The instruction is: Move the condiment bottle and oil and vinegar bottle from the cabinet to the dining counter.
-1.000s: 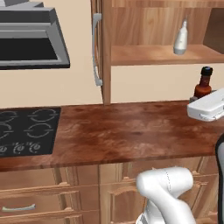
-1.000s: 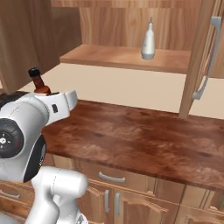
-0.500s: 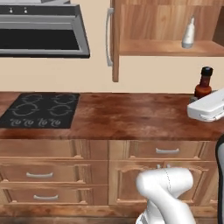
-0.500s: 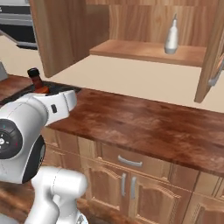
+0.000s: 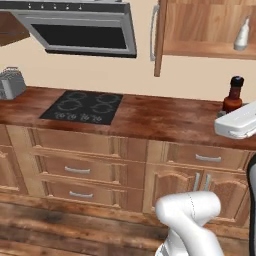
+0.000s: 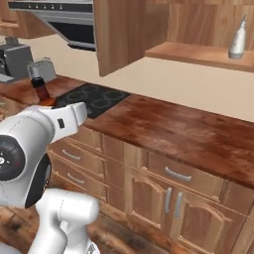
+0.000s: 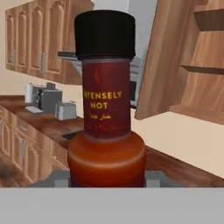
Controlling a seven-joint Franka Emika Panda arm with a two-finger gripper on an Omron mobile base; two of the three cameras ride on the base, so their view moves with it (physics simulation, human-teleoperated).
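My gripper [image 7: 108,178] is shut on the condiment bottle [image 7: 107,113], a red-brown hot-sauce bottle with a dark cap that stands upright between the fingers. The same bottle rises above my white hand over the counter in the left base view [image 5: 233,95] and at the left of the right base view [image 6: 39,89]. The oil and vinegar bottle [image 5: 242,34] [image 6: 237,39], pale with a thin spout, stands on the shelf of the cabinet [image 5: 200,47] [image 6: 198,52], whose door [image 5: 160,35] hangs open. The dining counter is out of view.
A reddish wood counter [image 5: 165,117] carries a black stovetop [image 5: 85,106] and a toaster [image 5: 11,82]. A steel range hood [image 5: 80,30] hangs above it. Drawers and doors [image 5: 80,170] line the counter front, with wooden floor [image 5: 50,230] before them.
The whole picture has shifted and shrunk in both base views, so the base has driven back from the counter and sideways. The sauce bottle stays in my gripper.
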